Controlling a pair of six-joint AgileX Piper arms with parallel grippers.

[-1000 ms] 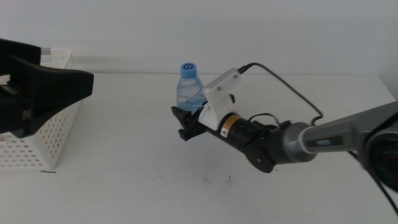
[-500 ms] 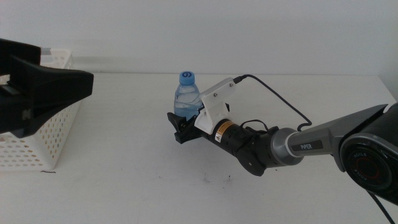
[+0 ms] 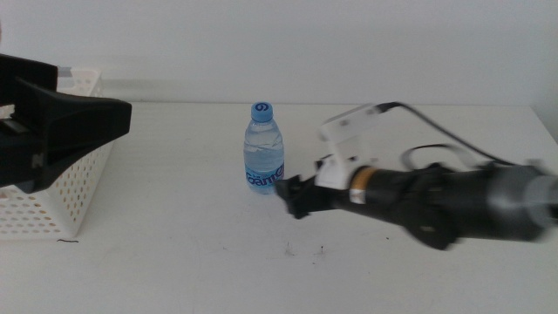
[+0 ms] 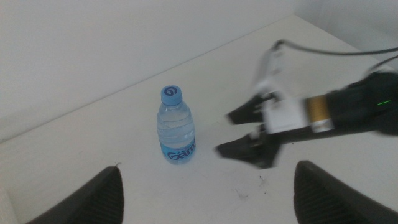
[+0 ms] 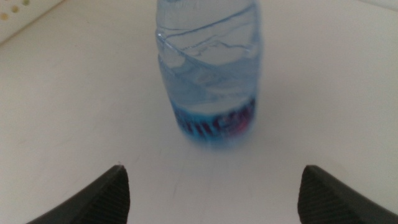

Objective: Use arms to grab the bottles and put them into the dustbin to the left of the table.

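One water bottle (image 3: 263, 146) upright near centre of tabletop (image 3: 174, 253), blue cap on, nothing touching it. No other bottle or can in any view. Step in hand, at a guess: right tool backing away from bottle. Right tool (image 3: 292, 194) just beside bottle at its 4 o'clock in middle view, low over tabletop, motion-blurred; jaws spread apart and empty, bottle in line with the gap in right wrist view but not between the tips. Left tool (image 4: 205, 193) high at 9 o'clock of scene, above dustbin (image 3: 52, 205), jaws wide apart, nothing held; waiting.

Next move, judged: draw right tool up and away toward 2 o'clock, leaving bottle standing. Bottle light and thin-walled, likely to tip if nudged by one jaw first.

In the way: left arm's dark bulk (image 3: 61, 126) over dustbin rim, possible clash on any carry. A few dark specks (image 3: 289, 253) on tabletop at 6 o'clock of bottle, no obstacle.
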